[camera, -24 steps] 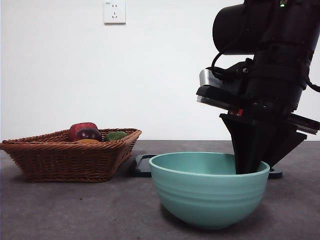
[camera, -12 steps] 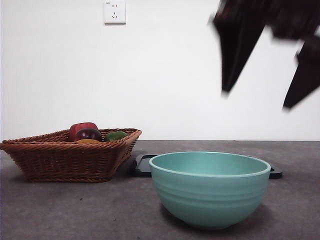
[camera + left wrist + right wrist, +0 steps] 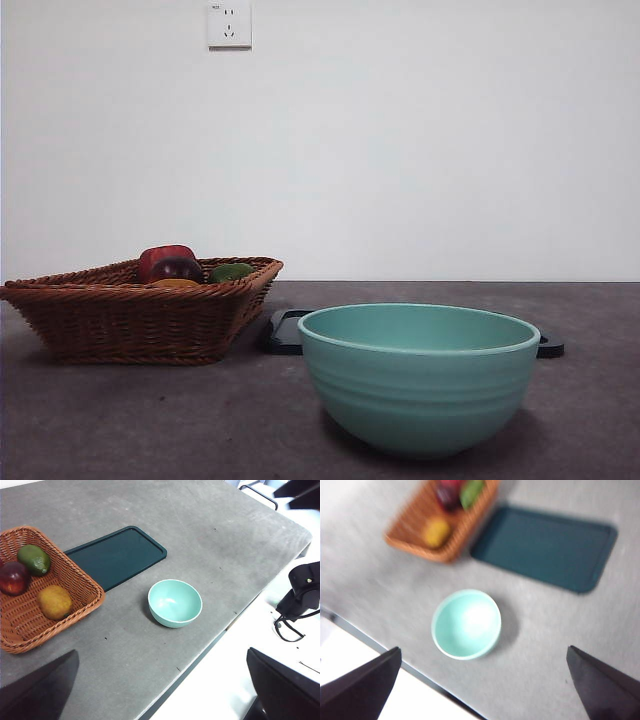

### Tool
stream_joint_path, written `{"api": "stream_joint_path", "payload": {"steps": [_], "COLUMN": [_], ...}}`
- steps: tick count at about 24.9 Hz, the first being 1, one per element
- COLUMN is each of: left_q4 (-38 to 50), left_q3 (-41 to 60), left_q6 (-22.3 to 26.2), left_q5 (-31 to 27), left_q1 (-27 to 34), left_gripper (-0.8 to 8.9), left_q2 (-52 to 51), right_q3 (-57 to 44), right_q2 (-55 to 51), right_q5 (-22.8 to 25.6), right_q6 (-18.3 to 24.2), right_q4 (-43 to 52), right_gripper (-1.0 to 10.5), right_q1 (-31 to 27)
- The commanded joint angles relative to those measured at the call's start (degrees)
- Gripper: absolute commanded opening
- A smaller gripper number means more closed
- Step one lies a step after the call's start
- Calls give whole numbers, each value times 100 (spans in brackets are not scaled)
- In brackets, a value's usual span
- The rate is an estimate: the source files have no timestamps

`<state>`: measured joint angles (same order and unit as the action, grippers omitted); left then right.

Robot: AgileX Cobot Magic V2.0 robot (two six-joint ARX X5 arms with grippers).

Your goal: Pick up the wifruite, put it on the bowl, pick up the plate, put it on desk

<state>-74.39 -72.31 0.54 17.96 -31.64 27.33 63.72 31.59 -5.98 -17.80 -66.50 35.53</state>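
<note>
Change since earlier: gone from the front view is the big dark arm that was reaching into the bowl [image 3: 419, 377]; I am now seeing both arms pulled up high over the counter [image 3: 210, 535].
Left hand [image 3: 160, 690]: jaws spread wide, holding nothing, hovering well above everything.
Right hand [image 3: 480, 690]: likewise parted and empty, looking down with the bowl below and ahead of it; its picture is blurring.
Wifruite [image 3: 54, 602]: sitting in the wicker basket [image 3: 85, 582], far ahead of my left hand, beside the dark red fruit [image 3: 13, 578] and the green fruit [image 3: 34, 560]. I am seeing a round, dull orange-brown skin, finely rough.
Bowl contents: looking empty from both wrist views.
Dark tray [image 3: 117, 555]: lying flat just beyond the bowl, next to the basket.
Risk: I am judging the round fruit likely to roll away from closing jaws, or my hand to nudge its neighbours or catch the basket wall while descending.
</note>
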Motion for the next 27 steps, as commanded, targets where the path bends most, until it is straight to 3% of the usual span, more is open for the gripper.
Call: {"api": "stream_joint_path", "payload": {"steps": [1,9,11,12,13,15,16,27], "left_q4": [72,74,74,72,72,72,74,68], "left_q3": [-70,-70,-70,-70,-70,-70,-70,-70], "left_q6": [4,15,15,13,13,11,11,9], "left_q5": [17,13,15,13,15,15,11,11], "left_q1": [-37,-37,-37,-37,-37,-37,-35,-35], "left_gripper": [664,634,503,422,293,94,-5,18], "left_q2": [24,24,24,24,24,24,24,24], "right_q3": [90,90,90,90,90,90,90,90], "right_q2": [-356,-1005,-1003,-1003,-1003,-1003,-1003,-1003], "right_q5": [-2,7,4,2,2,4,22,9], "right_q6": [87,87,81,83,92,94,142,181], "right_q4": [13,-105,-131,-131,-133,-131,-125,-105], "right_gripper": [630,629,559,454,250,-14,15,15], "right_q1": [39,39,39,39,39,39,39,39]}}
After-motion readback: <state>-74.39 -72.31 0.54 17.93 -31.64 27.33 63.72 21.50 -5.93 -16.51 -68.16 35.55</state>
